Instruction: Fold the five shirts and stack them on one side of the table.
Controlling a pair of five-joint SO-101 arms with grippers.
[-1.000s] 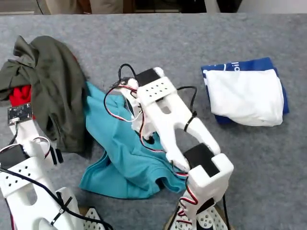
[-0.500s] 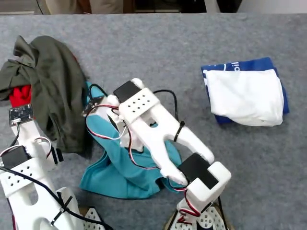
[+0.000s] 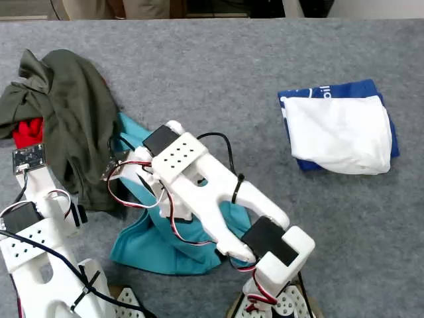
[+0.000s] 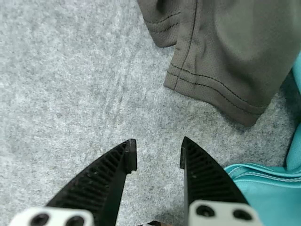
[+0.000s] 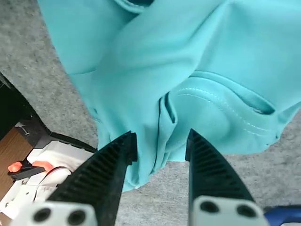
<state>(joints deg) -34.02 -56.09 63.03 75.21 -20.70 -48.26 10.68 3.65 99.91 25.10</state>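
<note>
High view: right arm's swung left over the teal shirt [image 3: 156, 246], crumpled lower left of centre. Right gripper [image 5: 157, 141] hangs spread just above it, left gripper [image 4: 157, 151] gapes over bare table [image 4: 61, 70]. Guessing a grab's next; folding hasn't started on it.

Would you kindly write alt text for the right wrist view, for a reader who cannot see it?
The open right hand is poised over a crumpled teal shirt. The shirt lies on a grey table.

Five shirts, olive [image 3: 73, 119], red [image 3: 26, 131], teal [image 3: 165, 245], white [image 3: 338, 136], blue [image 3: 331, 91], and two arms [image 3: 40, 252] [image 3: 205, 192].
</note>
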